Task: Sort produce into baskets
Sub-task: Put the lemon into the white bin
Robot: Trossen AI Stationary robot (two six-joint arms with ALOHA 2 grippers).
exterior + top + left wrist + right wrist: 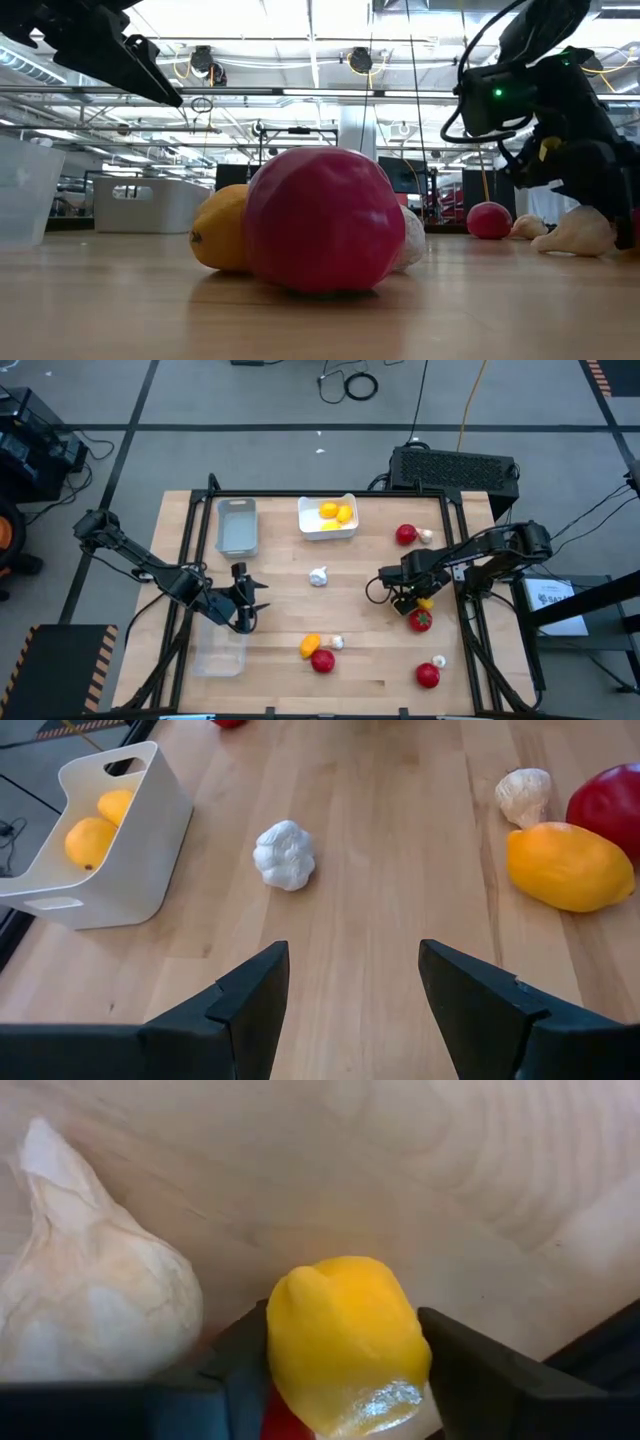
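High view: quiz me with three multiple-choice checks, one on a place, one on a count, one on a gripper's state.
1. The lemons already sorted lie in:
A the grey basket
B the white basket
C the clear basket

2. Red tomatoes on the table:
A two
B six
C four

3. The left gripper is:
A open and empty
B shut on a garlic bulb
C shut on a tomato

Answers:
1 B: the yellow fruits sit inside the white basket's walls.
2 C: four red rounds show, two on the right, two near the front.
3 A: its wrist view shows bare wood between the spread fingers.
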